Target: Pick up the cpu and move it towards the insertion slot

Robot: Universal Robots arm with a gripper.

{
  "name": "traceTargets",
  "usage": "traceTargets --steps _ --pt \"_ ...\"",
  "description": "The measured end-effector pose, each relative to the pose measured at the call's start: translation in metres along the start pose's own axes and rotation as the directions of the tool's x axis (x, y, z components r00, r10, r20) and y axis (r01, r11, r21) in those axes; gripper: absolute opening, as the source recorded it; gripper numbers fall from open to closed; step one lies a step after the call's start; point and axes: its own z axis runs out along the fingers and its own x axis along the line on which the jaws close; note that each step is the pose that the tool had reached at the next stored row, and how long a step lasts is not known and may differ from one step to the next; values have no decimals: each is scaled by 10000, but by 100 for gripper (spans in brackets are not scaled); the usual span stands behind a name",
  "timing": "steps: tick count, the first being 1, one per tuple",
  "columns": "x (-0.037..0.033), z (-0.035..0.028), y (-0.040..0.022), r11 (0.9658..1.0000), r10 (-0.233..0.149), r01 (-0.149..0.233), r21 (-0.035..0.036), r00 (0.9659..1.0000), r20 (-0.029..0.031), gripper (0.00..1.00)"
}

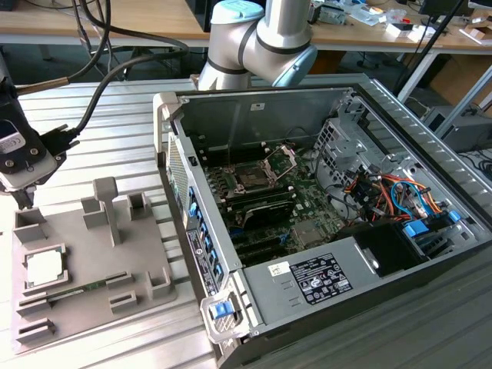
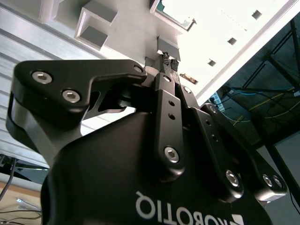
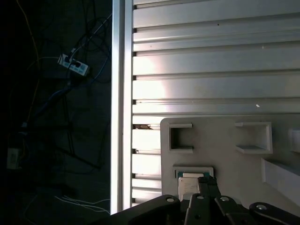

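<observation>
grey tray point(image 1: 115, 254) at the near left, with the cpu chip point(image 1: 44, 265) lying flat in a pocket by its left edge. just beyond it, the gripper point(image 1: 23, 200) hangs by the tray's far left corner, jaws closed on nothing. the open computer case point(image 1: 254, 115) to the right holds the cpu socket point(image 1: 252, 178), well apart from the chip

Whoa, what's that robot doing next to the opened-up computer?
The robot arm is working at a grey tray that sits beside an open computer case. Its gripper hangs just above the tray, close to the cpu, a small silvery square lying flat in one of the tray's pockets. The chip has not been picked up yet. The insertion slot is on the board inside the case, off to the exterior view's right of the tray.
</observation>
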Motion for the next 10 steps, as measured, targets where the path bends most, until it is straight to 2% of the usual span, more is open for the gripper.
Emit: traceTargets --steps 10 --pt "0 22 -1 10000 0 0 -1 10000 0 11"
